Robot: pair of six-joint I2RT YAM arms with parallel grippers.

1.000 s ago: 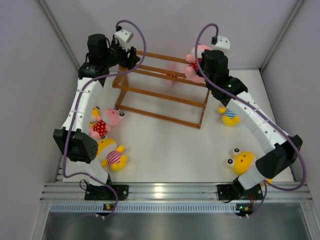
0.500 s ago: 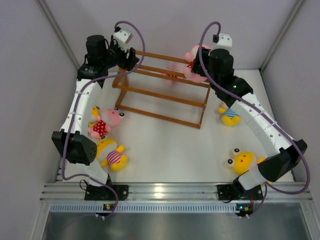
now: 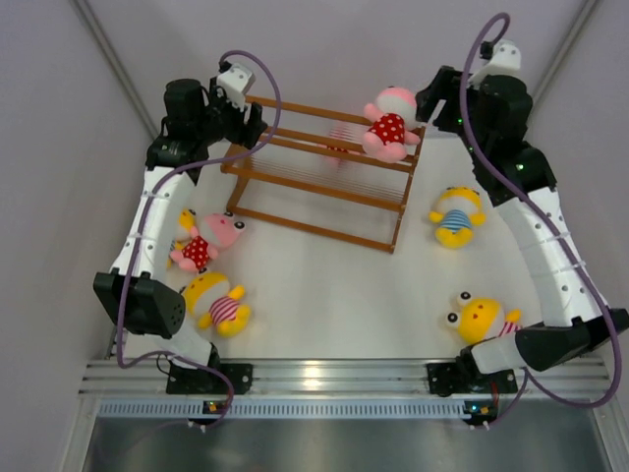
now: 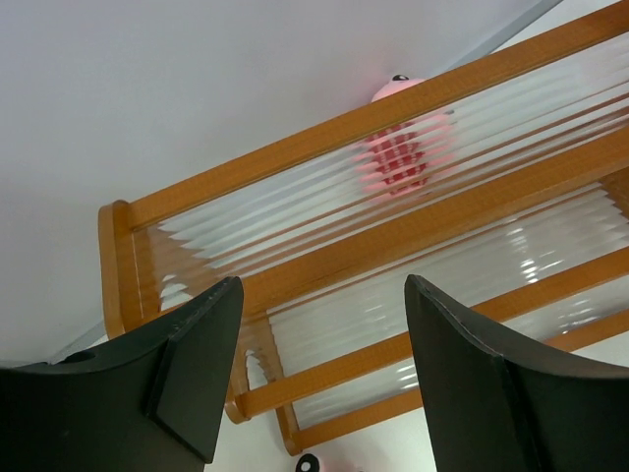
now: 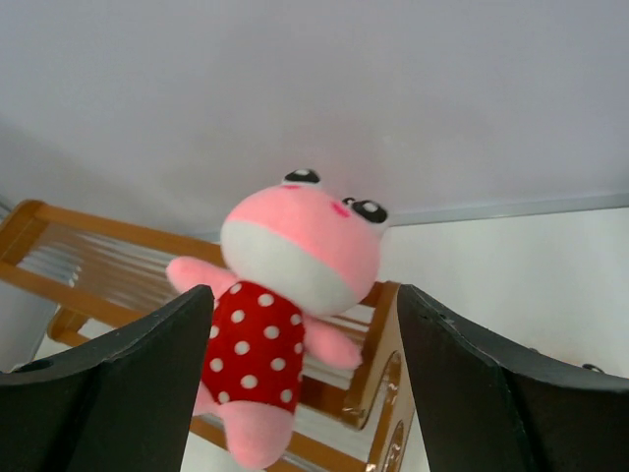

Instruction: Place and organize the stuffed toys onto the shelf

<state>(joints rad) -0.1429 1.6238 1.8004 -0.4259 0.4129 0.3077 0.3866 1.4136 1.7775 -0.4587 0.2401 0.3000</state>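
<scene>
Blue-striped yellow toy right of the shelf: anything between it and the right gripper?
Nothing visible. The blue-striped yellow toy lies on bare table beside the right end of the shelf. The right gripper, open, is farther back, facing the pink toy on the top tier; that toy sits left of the way down.

Two matching arms in white and black, with purple cables.
The left arm [image 3: 147,211] and right arm [image 3: 547,236] have the same build: smooth white link shells between bulky black joint housings, on black bases [image 3: 206,377]. Each wrist carries a small white camera box [image 3: 233,79], and a purple cable [image 3: 267,88] loops from it down the links. The fingers [image 4: 187,383] are matte black, flat, angular plates with bevelled edges.
</scene>
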